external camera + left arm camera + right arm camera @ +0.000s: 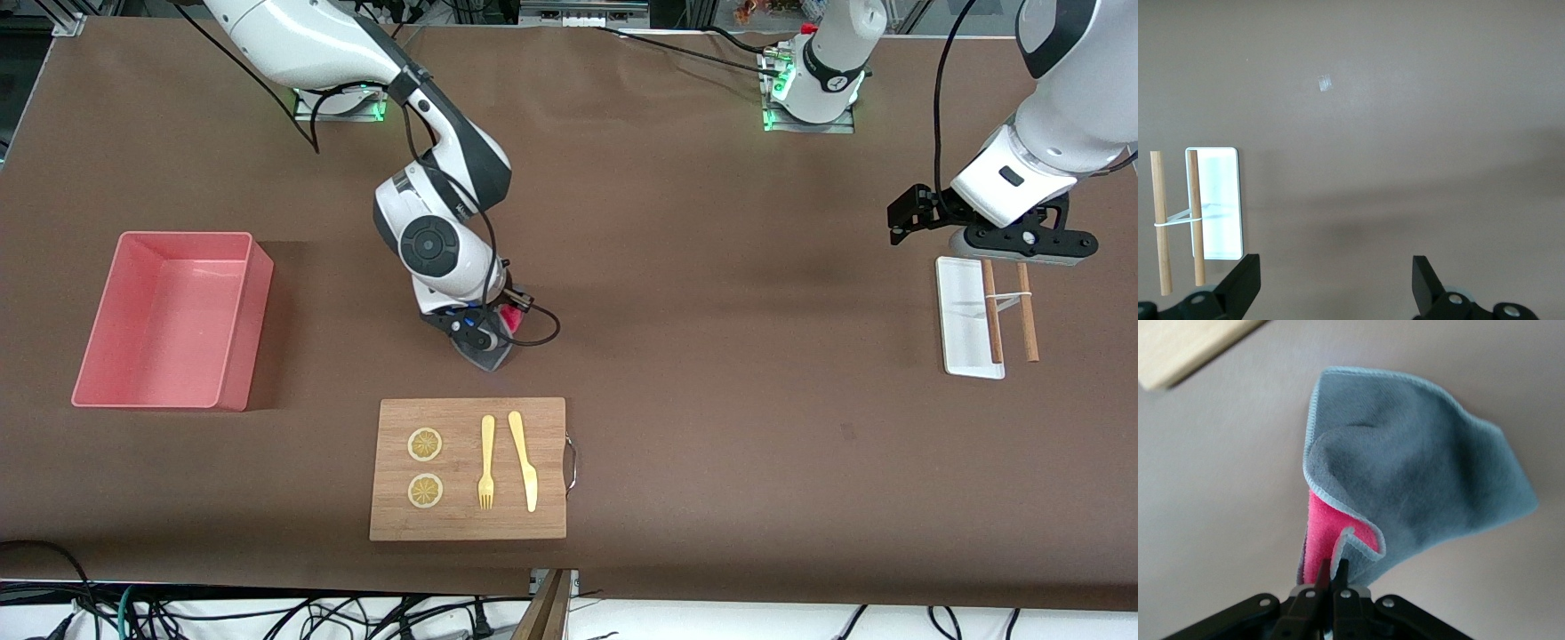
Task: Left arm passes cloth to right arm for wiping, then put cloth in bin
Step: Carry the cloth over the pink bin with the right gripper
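Past the board (468,468), right gripper (1333,577) pinches cloth (1418,487).

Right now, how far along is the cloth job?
The pickup looks done; the left hand is open and empty above the white tray. In hand: the right hand is shut on the cloth, low over the table near the cutting board. Left: dropping it into the bin, which holds nothing.

Bright, even overhead lighting, with soft shadows just beside the bin (169,320) and cutting board (468,468). Slight softness in the right wrist view, blurring the cloth (1418,493) edges.
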Controlling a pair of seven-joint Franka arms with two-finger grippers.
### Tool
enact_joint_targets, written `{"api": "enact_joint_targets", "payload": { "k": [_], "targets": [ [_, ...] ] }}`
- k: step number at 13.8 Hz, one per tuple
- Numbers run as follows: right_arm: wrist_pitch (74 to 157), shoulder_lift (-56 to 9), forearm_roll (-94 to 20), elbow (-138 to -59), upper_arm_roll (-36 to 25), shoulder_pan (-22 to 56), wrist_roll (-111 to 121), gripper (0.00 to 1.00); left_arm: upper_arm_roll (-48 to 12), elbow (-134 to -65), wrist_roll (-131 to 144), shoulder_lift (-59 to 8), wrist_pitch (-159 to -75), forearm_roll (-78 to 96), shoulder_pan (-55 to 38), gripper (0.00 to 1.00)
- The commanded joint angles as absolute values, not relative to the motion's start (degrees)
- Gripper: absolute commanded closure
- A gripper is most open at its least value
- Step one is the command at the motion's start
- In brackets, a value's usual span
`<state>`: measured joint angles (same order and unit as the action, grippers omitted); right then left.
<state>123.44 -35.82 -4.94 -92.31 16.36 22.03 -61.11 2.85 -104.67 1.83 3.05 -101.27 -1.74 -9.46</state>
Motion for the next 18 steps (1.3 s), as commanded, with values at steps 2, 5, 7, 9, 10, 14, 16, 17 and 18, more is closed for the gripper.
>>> {"api": "enact_joint_targets", "payload": {
  "k": [2, 5, 7, 9, 10, 14, 16, 17, 18],
  "targets": [
    [121.7, -34.9, -5.5, -95.3, 17.1, 19.4, -57.9, 1.0, 3.2, -103.0, 2.5, 2.5, -99.9, -3.1, -8.7, 0.0],
    [118.0, -33.9, -5.3, -97.7, 12.5, 16.1, -44.9, 1.0, 3.1, -102.0, 2.7, 2.0, -99.1, -1.6, -7.6, 0.0],
    [115.5, -32.9, -5.2, -98.1, 9.1, 14.3, -35.8, 1.0, 3.1, -100.8, 2.7, 1.7, -99.1, -1.5, -7.5, 0.0],
    [112.8, -31.6, -4.0, -98.2, 5.6, 12.9, -27.6, 1.0, 3.1, -100.8, 2.9, 1.5, -99.1, -1.5, -7.4, 0.0],
    [111.1, -30.8, -2.3, -98.2, 3.4, 12.7, -23.8, 1.0, 3.1, -100.5, 3.6, 1.4, -99.1, -1.5, -7.4, 0.0],
    [107.7, -28.0, -0.9, -98.2, -1.6, 10.5, -9.9, 1.0, 3.0, -100.2, 4.0, 0.8, -99.2, -1.5, -7.4, 0.0],
    [105.9, -25.2, -0.9, -97.9, -1.8, 9.8, -8.9, 1.0, 3.1, -98.1, 4.0, 0.1, -99.1, -1.6, -7.3, 0.0],
    [103.3, -23.3, -0.6, -97.3, -1.8, 9.7, -8.9, 1.0, 3.1, -97.8, 4.0, -0.3, -99.1, -1.6, -7.3, 0.0],
    [101.4, -21.3, -0.5, -96.9, -1.8, 9.6, -8.7, 1.0, 3.1, -97.1, 4.1, -0.8, -99.1, -1.6, -7.4, 0.0]
  ]
}}
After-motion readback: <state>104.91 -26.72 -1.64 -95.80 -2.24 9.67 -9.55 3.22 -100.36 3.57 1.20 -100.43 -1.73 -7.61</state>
